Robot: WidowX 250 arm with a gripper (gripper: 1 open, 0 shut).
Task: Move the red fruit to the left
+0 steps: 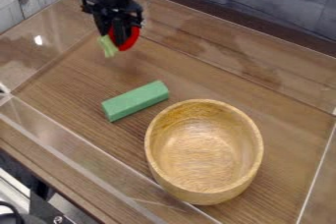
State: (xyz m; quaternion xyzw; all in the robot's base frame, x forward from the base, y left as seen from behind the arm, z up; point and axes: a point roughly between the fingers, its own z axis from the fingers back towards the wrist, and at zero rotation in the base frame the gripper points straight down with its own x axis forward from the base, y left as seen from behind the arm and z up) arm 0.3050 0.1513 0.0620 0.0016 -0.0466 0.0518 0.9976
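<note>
A black gripper [121,33] hangs fingers-down at about eleven o'clock in the camera view, its jaws closed tight on the red fruit [126,38], whose pale green leafy end [108,45] sticks out toward eight o'clock. The fruit is held over the dark wood-grain tabletop [223,66]; whether it touches the surface cannot be told. A clear plastic wall [53,130] fences the work area, its near edge running from nine o'clock down toward six, and another panel stands along the far left side, near the gripper. Bare tabletop lies open from twelve to three o'clock and in the strip between gripper and left wall. A green rectangular block [136,100] lies near the centre, just beside the wooden bowl [203,149] at five o'clock, apart from it. No brand, label or writing is legible anywhere.
</note>
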